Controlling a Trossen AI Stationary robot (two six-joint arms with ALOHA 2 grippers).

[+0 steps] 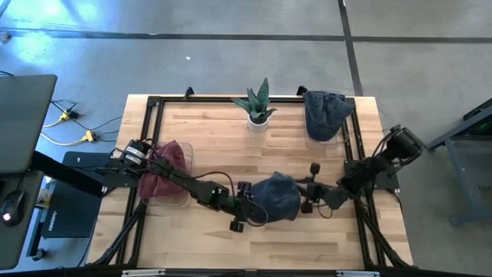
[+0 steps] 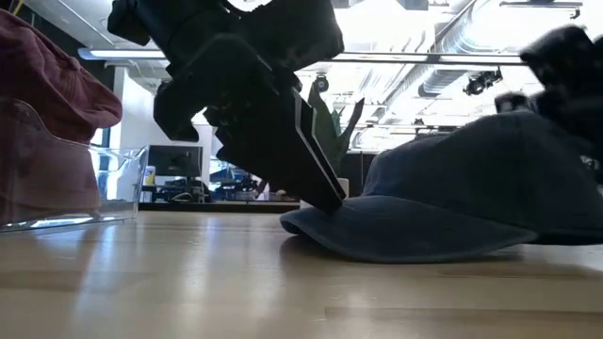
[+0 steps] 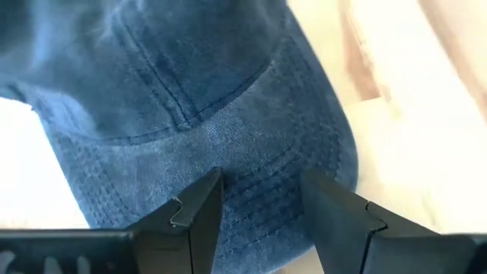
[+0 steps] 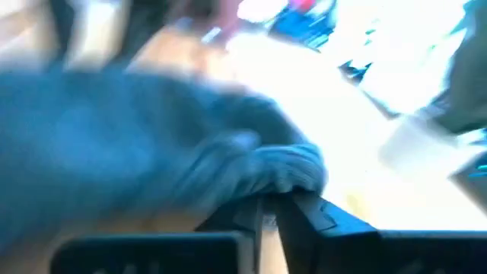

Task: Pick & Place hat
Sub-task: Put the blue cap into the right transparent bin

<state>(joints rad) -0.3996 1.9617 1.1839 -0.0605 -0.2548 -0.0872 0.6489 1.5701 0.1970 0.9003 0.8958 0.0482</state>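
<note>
Near the counter's (image 1: 207,127) front edge, left tool (image 3: 259,217) straddles the hat's (image 1: 278,196) brim unclenched; right tool (image 4: 268,209) pinches the hat's back; opposing pulls could tear the hat free.

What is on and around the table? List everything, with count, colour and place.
Blue hat: 1, dark blue, front middle of the table, between the two claws.
Red hat: 1, maroon, left side, in a clear tray.
Grey hat: 1, blue-grey, back right corner.
Plant: 1, green in a white pot, back middle.
Table: 1, light wood with a black frame.
Laptop: 1, dark, off the table to the left.
Left claw: 1, black, open, fingers over the blue hat's brim.
Right claw: 1, black, at the blue hat's right edge, fabric bunched at its nearly closed tips.
</note>
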